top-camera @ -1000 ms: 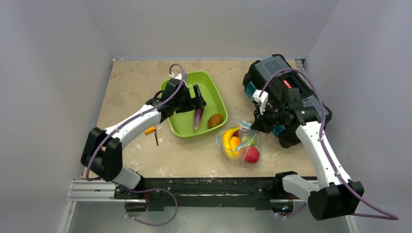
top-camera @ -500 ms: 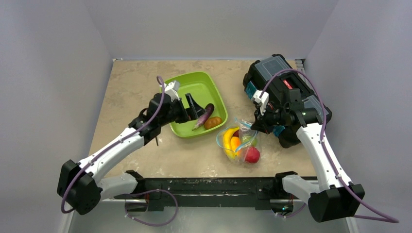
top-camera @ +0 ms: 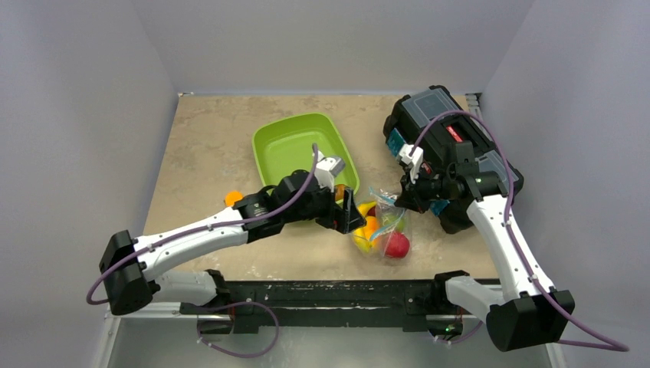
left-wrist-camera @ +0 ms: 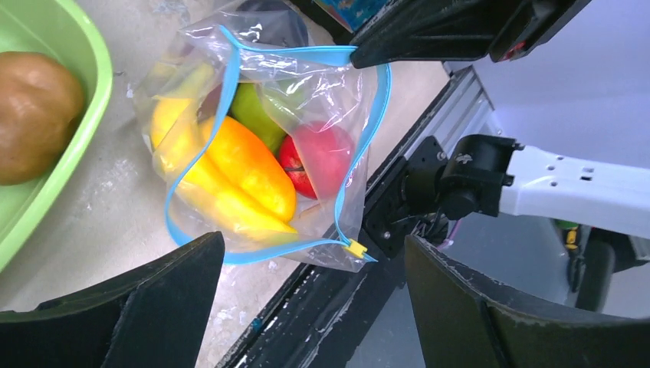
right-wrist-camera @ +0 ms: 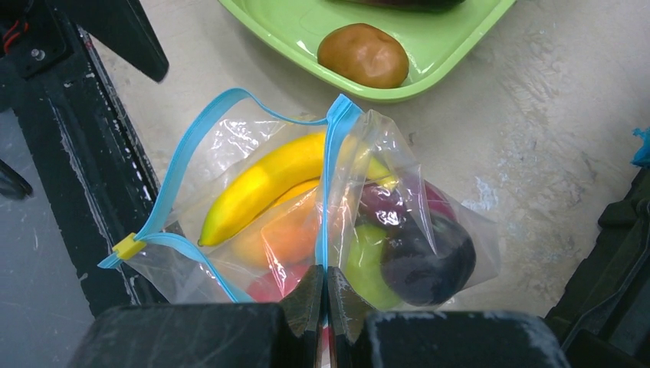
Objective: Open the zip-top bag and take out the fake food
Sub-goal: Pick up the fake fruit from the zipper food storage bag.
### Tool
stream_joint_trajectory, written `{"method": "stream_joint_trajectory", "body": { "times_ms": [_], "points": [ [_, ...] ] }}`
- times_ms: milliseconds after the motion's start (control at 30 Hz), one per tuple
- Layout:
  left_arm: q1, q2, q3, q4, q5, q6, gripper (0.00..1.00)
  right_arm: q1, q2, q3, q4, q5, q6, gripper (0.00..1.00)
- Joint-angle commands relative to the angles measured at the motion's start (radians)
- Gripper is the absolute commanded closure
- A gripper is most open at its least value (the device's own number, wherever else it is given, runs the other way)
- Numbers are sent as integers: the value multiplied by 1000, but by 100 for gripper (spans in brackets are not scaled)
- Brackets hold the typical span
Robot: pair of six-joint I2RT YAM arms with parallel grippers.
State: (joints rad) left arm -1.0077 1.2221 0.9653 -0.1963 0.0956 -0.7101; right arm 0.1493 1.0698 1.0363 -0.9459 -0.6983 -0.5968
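The zip-top bag (top-camera: 385, 230) lies near the table's front edge with its blue-strip mouth (left-wrist-camera: 230, 92) gaping. Inside it, fake food shows: a yellow banana (right-wrist-camera: 260, 184), an orange piece (left-wrist-camera: 249, 165), a green pear (right-wrist-camera: 366, 264), a red apple (left-wrist-camera: 326, 153) and a dark piece (right-wrist-camera: 429, 261). A brown piece (right-wrist-camera: 362, 55) lies in the green tray (top-camera: 287, 146), and an eggplant's edge (right-wrist-camera: 406, 2) peeks in beside it. My left gripper (left-wrist-camera: 313, 241) hovers open at the bag's mouth, holding nothing. My right gripper (right-wrist-camera: 326, 295) is shut on the zip strip, holding one side up.
A black tool case (top-camera: 441, 115) stands at the back right, behind my right arm. A small orange block (top-camera: 232, 198) lies left of the tray. The black mounting rail (left-wrist-camera: 322, 322) runs just past the bag along the table's front edge.
My left gripper left the eggplant in the tray and swung right and nearer, arriving at the bag's mouth. The right gripper and the bag have stayed put.
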Motion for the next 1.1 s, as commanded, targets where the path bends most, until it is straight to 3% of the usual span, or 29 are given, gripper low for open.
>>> {"method": "stream_joint_trajectory", "body": {
  "times_ms": [0,233,733,1067],
  "points": [
    [-51,88,94,-20,-78,112,17,-5,-26,-3,23,-35,-8,100],
    [-86,221,148,-18,-172,157,30,-5,-30,-12,27,-49,-6,100],
    [-100,414,176,40,-399,223,44,-4,-3,-40,50,-66,-2,100],
    [-99,466,174,147,-377,255,49,-1,14,-45,51,-59,-6,100]
  ]
}}
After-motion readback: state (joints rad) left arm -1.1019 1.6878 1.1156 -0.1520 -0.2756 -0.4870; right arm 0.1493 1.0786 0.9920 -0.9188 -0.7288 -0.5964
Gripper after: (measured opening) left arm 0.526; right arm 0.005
